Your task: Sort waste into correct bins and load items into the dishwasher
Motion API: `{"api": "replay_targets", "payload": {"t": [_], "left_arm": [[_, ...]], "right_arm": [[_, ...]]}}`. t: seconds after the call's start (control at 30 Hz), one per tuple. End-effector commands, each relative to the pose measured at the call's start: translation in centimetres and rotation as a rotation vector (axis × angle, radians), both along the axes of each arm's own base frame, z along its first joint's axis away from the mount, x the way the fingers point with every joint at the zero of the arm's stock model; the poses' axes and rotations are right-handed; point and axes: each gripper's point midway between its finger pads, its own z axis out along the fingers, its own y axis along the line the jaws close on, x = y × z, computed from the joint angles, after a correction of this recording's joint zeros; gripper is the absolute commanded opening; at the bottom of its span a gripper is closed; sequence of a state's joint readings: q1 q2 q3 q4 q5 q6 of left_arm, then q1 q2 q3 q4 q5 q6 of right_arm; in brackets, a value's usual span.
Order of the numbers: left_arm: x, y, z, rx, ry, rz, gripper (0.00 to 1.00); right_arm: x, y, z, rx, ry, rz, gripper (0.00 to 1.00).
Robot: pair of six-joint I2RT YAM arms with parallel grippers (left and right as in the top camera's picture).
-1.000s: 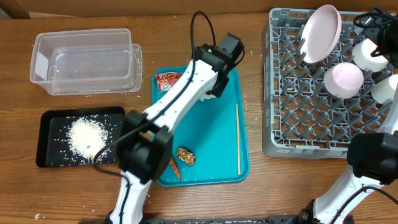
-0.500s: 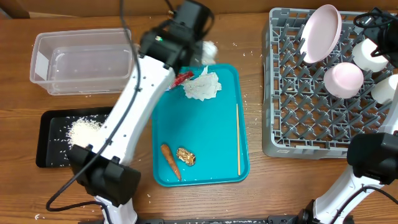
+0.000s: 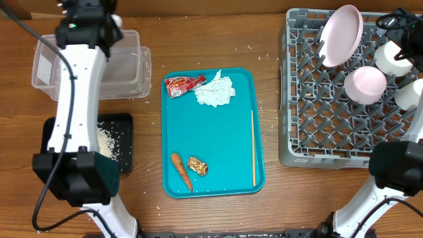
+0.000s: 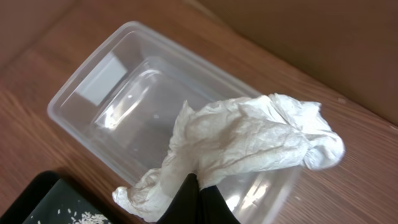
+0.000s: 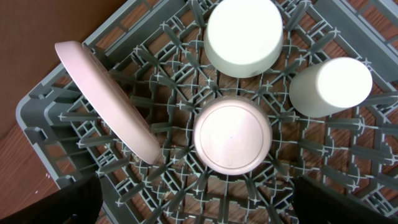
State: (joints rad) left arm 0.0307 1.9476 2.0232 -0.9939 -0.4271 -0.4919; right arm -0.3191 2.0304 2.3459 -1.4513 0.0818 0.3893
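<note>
L gripper [image 4: 198, 186]: clamped on tissue [image 4: 249, 146]
Pos: over clear tub [image 4: 124, 106]
Next: center over tub, go low, then release

- Lab bench staged as a kitchen clean-up.
- Bare wooden table [image 3: 198, 39] filling the overhead frame, with white robot arms [image 3: 76, 112] rising from the lower edge.
- Grey dish rack [image 3: 310, 125] at right, loose on the wood.
- Clear tub [image 3: 125, 89] and black tray [image 3: 127, 158] at left, teal tray [image 3: 225, 145] at centre.
- Plain brown cardboard [image 4: 323, 43] behind, at upper right of the left wrist view.
</note>
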Motion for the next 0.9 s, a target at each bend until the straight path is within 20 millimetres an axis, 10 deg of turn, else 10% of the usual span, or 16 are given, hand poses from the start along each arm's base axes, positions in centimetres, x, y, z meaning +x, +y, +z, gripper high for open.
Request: {"api": "replay_targets", "payload": {"t": [0.0,0.03,0.07,0.33,0.6,0.87], "left_arm": [[1.1,1.0,-3.7,-0.088,0.047,0.021,0.45],[1.2,1.3,-4.4,-0.097,0.057,0.024,0.94],[1.3,1.5,-5.1,-0.111,0.070,0.025,1.00],[1.3,-2.8,-5.3,-0.214,0.108,-0.176,1.00],[-0.2,-20.4,-5.0,-0.298,0.173,-0.854,0.96],[-1.4,-28.7,-10.4,-0.075,0.304,-0.995,0.86]], "right_arm": [[0.2,0.1,0.7,-0.004,-0.022,0.000,1.00],[0.2,0.2,0.7,-0.004,-0.022,0.001,1.00],[0.2,0.2,0.7,-0.004,-0.022,0.001,1.00],[0.2,0.2,0.7,-0.004,-0.022,0.001,1.00],[0.2,0.2,0.7,-0.004,-0.022,0.001,1.00],[0.2,0.2,0.7,-0.004,-0.022,0.001,1.00]]}}
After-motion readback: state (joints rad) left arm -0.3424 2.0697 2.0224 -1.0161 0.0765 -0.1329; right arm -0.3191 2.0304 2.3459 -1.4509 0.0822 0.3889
